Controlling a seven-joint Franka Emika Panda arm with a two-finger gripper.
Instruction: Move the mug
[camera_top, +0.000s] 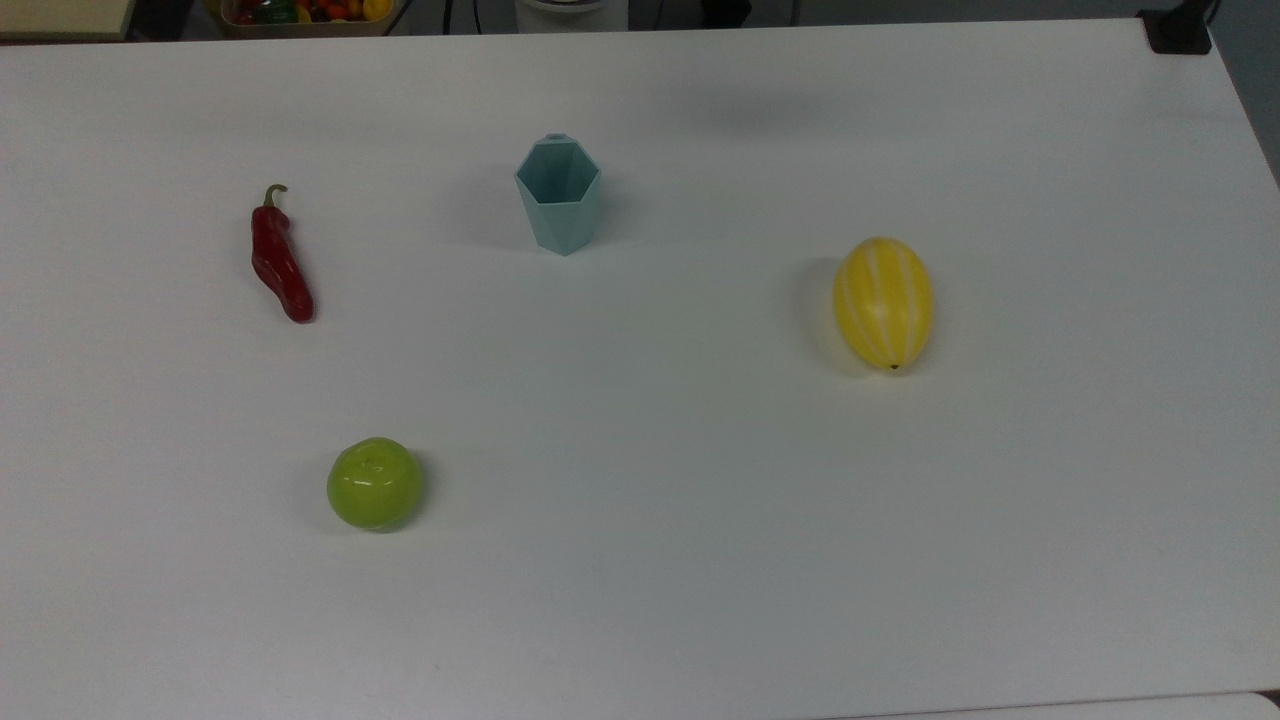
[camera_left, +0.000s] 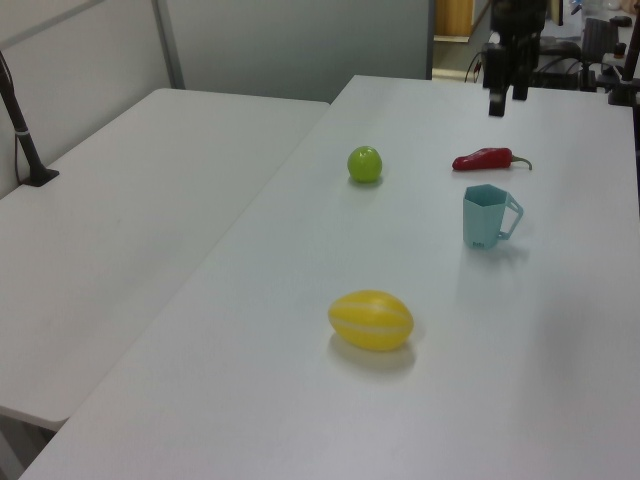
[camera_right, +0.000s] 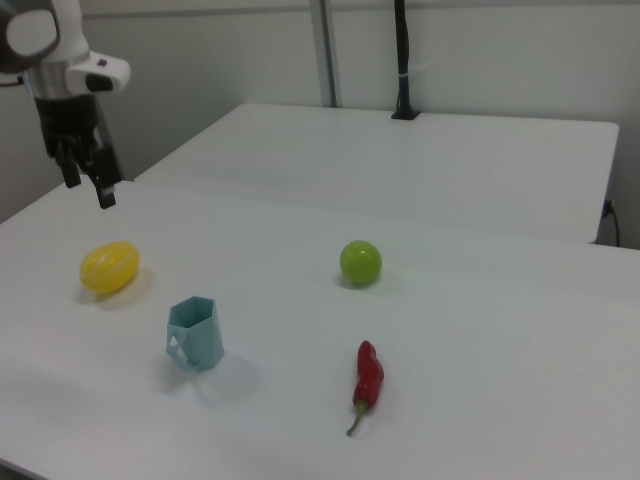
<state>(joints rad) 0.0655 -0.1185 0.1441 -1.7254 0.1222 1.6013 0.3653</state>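
Observation:
The pale teal faceted mug (camera_top: 560, 200) stands upright on the white table (camera_top: 700, 520), with nothing holding it. In the left view the mug (camera_left: 485, 218) has its angular handle turned to the left view's right. In the right view the mug (camera_right: 197, 335) sits near the front left. My gripper (camera_left: 505, 98) hangs high above the table, well clear of the mug. In the right view the gripper (camera_right: 88, 190) is at the upper left, above the yellow fruit, open with nothing between its fingers.
A red chili pepper (camera_top: 280, 260) lies to the top view's left of the mug. A green round fruit (camera_top: 374, 483) and a yellow striped melon (camera_top: 884, 302) also rest on the table. A second white table (camera_right: 420, 160) adjoins, with a black post (camera_right: 402, 60).

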